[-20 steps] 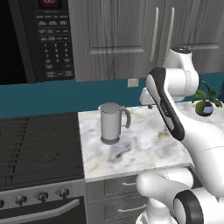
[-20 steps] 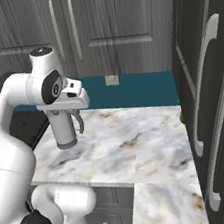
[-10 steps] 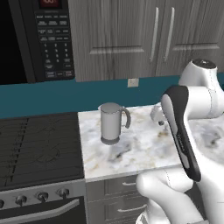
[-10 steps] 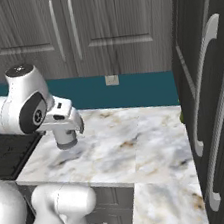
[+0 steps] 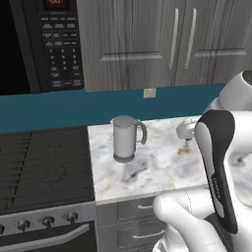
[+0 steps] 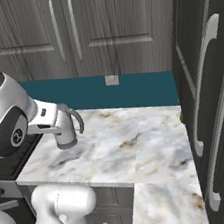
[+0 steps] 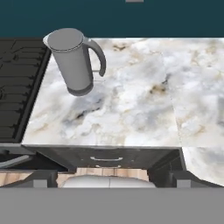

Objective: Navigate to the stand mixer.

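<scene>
The stand mixer is out of view. My gripper (image 7: 113, 180) is open, its two dark fingertips (image 7: 43, 179) standing wide apart with nothing between them. It hangs in front of the marble counter's front edge and looks across the counter (image 7: 131, 105). My folded white arm covers the right side of the left base view and the left side of the right base view.
A grey metal kettle (image 5: 124, 139) (image 6: 69, 132) (image 7: 74, 61) stands on the counter's left part, beside the black stove (image 5: 44, 162). A microwave (image 5: 44, 44) hangs above the stove. Tall dark cabinet doors (image 6: 212, 95) close off the counter's right end. Drawers (image 7: 107, 159) lie below the counter.
My arm has folded down and back, its upper joint dropping lower in both base views. The kettle and the counter have kept their places.
</scene>
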Available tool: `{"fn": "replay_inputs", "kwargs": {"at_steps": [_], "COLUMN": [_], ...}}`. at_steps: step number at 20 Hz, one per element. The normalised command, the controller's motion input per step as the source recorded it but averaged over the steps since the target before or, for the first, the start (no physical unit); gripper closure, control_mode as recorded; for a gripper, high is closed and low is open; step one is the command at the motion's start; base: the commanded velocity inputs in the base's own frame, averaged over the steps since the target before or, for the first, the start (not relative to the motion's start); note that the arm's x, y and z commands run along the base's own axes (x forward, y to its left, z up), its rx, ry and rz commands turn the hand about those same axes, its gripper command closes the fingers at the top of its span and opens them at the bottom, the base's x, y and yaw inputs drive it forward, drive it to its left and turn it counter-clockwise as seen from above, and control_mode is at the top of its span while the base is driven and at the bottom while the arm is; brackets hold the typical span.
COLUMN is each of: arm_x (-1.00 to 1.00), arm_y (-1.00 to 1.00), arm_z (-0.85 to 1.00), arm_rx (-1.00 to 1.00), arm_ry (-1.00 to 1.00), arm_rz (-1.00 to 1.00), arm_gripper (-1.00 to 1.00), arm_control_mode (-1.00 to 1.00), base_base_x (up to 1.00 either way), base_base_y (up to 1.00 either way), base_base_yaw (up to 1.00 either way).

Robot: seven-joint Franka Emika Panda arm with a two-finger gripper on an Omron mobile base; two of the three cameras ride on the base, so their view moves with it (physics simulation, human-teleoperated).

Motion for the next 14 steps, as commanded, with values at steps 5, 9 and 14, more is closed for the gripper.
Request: {"fn": "replay_inputs", "kwargs": {"at_steps": [5,9,14], "arm_x": [0.0,0.0,0.0], "arm_y": [0.0,0.0,0.0], "arm_z": [0.0,0.0,0.0], "arm_rx": [0.0,0.0,0.0], "arm_ry": [0.0,0.0,0.0], "arm_rz": [0.0,0.0,0.0], "arm_gripper": [-1.0,-1.0,-1.0], "arm_control_mode": [1.0,1.0,1.0], "base_base_x": [-0.29,-0.59,-0.69], "base_base_y": [0.05,0.34,0.97], "base_base_yaw": [0.01,0.03,0.33]}}
